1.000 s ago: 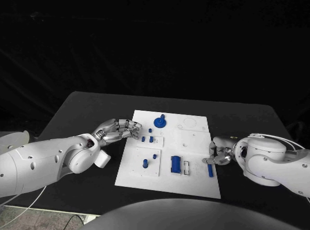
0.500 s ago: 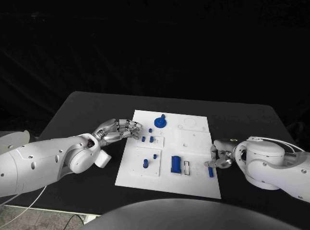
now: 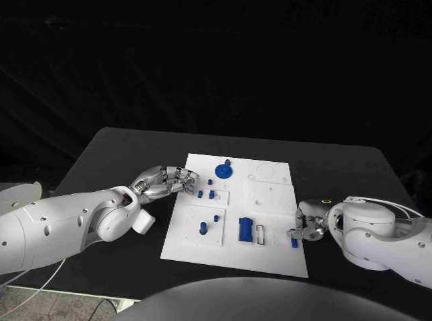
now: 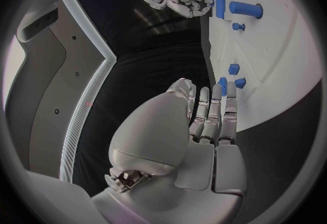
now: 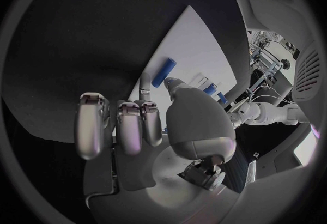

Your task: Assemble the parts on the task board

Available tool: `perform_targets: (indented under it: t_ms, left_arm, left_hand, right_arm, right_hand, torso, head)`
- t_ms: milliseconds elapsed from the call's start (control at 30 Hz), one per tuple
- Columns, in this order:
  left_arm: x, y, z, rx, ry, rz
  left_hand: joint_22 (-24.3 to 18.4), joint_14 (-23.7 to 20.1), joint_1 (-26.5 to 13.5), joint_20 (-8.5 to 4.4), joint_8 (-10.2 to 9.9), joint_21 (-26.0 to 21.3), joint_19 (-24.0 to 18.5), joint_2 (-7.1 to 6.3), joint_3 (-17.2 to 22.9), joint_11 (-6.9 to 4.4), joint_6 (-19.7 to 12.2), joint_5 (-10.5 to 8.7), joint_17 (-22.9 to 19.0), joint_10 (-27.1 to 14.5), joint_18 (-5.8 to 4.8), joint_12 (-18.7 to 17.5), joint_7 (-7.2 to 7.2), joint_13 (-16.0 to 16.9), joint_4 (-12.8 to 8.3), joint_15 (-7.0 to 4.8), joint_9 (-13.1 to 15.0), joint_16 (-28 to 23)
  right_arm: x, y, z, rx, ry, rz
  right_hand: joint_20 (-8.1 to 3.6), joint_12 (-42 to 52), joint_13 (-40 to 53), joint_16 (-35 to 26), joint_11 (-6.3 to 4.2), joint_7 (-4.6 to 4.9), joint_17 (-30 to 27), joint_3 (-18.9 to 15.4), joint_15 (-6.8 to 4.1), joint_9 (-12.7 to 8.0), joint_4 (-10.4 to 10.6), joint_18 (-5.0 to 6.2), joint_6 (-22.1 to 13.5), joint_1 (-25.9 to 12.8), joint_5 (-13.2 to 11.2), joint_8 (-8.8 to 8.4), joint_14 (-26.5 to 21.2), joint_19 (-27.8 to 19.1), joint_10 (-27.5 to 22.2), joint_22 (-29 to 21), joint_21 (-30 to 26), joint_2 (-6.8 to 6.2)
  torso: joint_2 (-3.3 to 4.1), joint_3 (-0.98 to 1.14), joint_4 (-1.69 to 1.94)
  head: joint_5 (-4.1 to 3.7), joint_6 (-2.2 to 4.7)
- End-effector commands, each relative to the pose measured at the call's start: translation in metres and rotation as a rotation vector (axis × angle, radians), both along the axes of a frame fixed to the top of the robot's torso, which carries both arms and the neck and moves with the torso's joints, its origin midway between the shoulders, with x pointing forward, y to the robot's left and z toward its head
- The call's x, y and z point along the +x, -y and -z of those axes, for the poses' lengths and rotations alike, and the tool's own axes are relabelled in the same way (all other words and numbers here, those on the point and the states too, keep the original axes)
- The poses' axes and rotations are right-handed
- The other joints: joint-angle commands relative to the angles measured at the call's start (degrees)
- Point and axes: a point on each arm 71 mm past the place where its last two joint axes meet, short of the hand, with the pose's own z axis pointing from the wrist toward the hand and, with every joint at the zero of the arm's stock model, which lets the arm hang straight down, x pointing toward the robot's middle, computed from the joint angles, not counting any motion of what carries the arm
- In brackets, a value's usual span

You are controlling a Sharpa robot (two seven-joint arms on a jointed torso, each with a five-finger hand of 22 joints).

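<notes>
The white board (image 3: 237, 214) is lying in the middle of the black counter (image 3: 120, 150), and everything else is placed from it. Along its right edge, near the front corner, a blue bar (image 3: 294, 241) is lying flat. The right hand (image 3: 307, 228) is sitting at that same edge with its fingertips at the bar's far end. In the right wrist view the thumb tip is meeting the near end of the bar (image 5: 163, 72) while the other fingers (image 5: 129, 126) are lying side by side, curled; whether the bar is truly pinched I cannot tell.

The left hand (image 3: 164, 182) is hovering at the board's left edge, nearer the far corner, fingers curled inward and holding nothing. Just beyond its fingertips, small blue pegs (image 3: 205, 194) are standing on the board.

Further in, a blue block (image 3: 245, 229) is lying near the board's front middle, and a round blue piece (image 3: 223, 169) is sitting toward the far left corner.
</notes>
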Motion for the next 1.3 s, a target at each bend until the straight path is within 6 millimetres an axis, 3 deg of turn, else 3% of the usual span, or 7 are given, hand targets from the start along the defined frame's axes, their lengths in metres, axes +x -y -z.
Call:
perform_targets:
  t_ms: [33,167,367,533,667,800,1300]
  left_arm:
    - [-0.001,0.003,0.0,-0.016,-0.007,0.016]
    - [-0.001,0.003,0.0,-0.015,-0.008,0.016]
    - [-0.001,0.003,0.001,-0.015,-0.009,0.016]
    - [-0.001,0.002,0.001,-0.016,-0.009,0.016]
    - [-0.001,0.002,0.001,-0.014,-0.008,0.016]
    - [-0.001,0.001,0.001,-0.012,-0.007,0.014]
    - [0.0,0.002,0.001,-0.013,-0.005,0.015]
  left_hand:
    - [0.09,0.08,0.55,-0.22,0.21,-0.38,0.05,-0.15,0.42,0.07,-0.01,0.28,-0.08,0.17,-0.2,0.16,0.48,-0.1,-0.07,0.22,-0.02,0.4]
    - [0.09,0.08,0.55,-0.22,0.21,-0.38,0.05,-0.15,0.42,0.07,-0.01,0.28,-0.08,0.17,-0.2,0.16,0.48,-0.1,-0.07,0.22,-0.02,0.4]
    - [0.11,0.06,0.54,-0.22,0.19,-0.38,0.04,-0.18,0.46,0.09,-0.05,0.28,-0.1,0.17,-0.21,0.14,0.49,-0.14,-0.09,0.23,-0.03,0.39]
    - [0.11,0.06,0.54,-0.22,0.19,-0.38,0.04,-0.18,0.46,0.09,-0.05,0.28,-0.1,0.17,-0.21,0.14,0.49,-0.14,-0.09,0.23,-0.03,0.39]
    - [0.11,0.06,0.54,-0.22,0.19,-0.38,0.04,-0.18,0.46,0.09,-0.05,0.28,-0.1,0.17,-0.21,0.14,0.49,-0.14,-0.09,0.23,-0.03,0.39]
    - [0.15,0.03,0.55,-0.23,0.18,-0.39,0.02,-0.2,0.54,0.11,-0.08,0.29,-0.13,0.16,-0.22,0.12,0.51,-0.2,-0.12,0.23,-0.04,0.37]
    - [0.16,0.02,0.55,-0.23,0.18,-0.39,0.02,-0.2,0.58,0.11,-0.09,0.29,-0.14,0.16,-0.22,0.12,0.52,-0.23,-0.13,0.23,-0.05,0.37]
  right_arm:
    - [-0.003,0.0,0.005,-0.007,-0.023,0.006]
    - [-0.005,-0.001,0.008,0.009,-0.032,0.016]
    - [-0.006,-0.003,0.011,0.034,-0.046,0.033]
    - [-0.006,-0.005,0.012,0.07,-0.05,0.058]
    - [-0.006,-0.007,0.011,0.1,-0.037,0.075]
    - [-0.006,-0.009,0.009,0.123,-0.016,0.087]
    - [-0.003,-0.019,-0.007,0.364,-0.148,0.295]
  right_hand:
    - [0.32,0.22,15.05,-0.45,0.57,0.41,13.65,0.87,0.43,-0.61,-0.17,-0.53,0.32,0.87,2.95,-2.15,5.82,2.26,5.96,11.64,-0.51,-0.41]
    - [0.42,0.22,15.05,-0.54,0.55,0.4,13.45,2.3,0.44,-0.55,-1.07,-0.47,0.95,2.45,8.16,-3.79,5.78,2.2,5.96,11.57,-0.75,-0.75]
    - [0.53,0.22,15.05,-0.86,0.68,0.65,12.74,3.66,0.57,-0.3,-1.94,-0.36,0.82,3.45,10.7,-5.68,5.64,2.04,5.96,11.41,-1.3,-1.19]
    - [0.45,0.22,15.05,-1.11,0.47,0.46,12.19,6.63,0.4,0.54,-6.01,-0.25,0.9,8.36,13.39,-6.16,5.52,1.92,5.96,11.29,-1.73,-0.81]
    - [0.37,0.22,15.05,-1.2,0.44,0.43,11.99,8.9,0.34,1.66,-9.87,-0.25,1.33,12.05,12.49,-5.89,5.49,1.93,5.96,11.29,-1.78,-0.83]
    - [0.36,0.22,15.05,-1.22,0.47,0.4,11.94,10.55,0.34,2.95,-12.02,-0.25,1.89,13.2,10.68,-5.12,5.49,1.95,5.96,11.28,-1.83,-0.93]
    - [0.28,0.22,15.05,-1.11,0.2,0.11,12.16,12.35,0.22,5.49,-12.54,-0.17,1.94,10.39,12.25,-4.05,5.54,1.89,5.96,11.19,-2.23,-1.26]
  torso:
    - [0.01,0.0,-0.01]
    - [0.01,0.0,-0.01]
    - [0.0,0.0,0.01]
    - [0.01,0.0,0.03]
    - [0.01,0.0,-0.01]
    - [0.01,0.01,-0.03]
    - [-0.03,-0.01,0.13]
  head:
    - [0.06,0.01]
    - [0.04,0.01]
    - [0.11,0.01]
    - [0.2,0.01]
    - [0.3,0.01]
    - [0.43,0.01]
    - [0.18,0.01]
